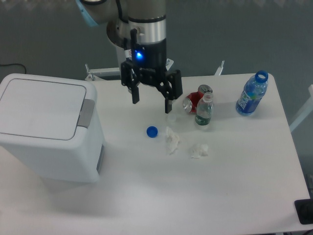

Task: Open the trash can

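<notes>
The trash can (46,129) is a large white boxy bin at the table's left side. Its flat lid (41,107) lies down, and a grey push tab (86,113) sits on the lid's right edge. My gripper (151,102) hangs above the table's middle, to the right of the bin and apart from it. Its two black fingers (134,94) are spread open with nothing between them.
A blue bottle cap (152,131) lies under the gripper. Two crumpled white tissues (172,139) (199,150) sit nearby. A red can (195,101) lies on its side by a small green-label bottle (204,111). A blue bottle (252,94) with its cap on stands at the far right.
</notes>
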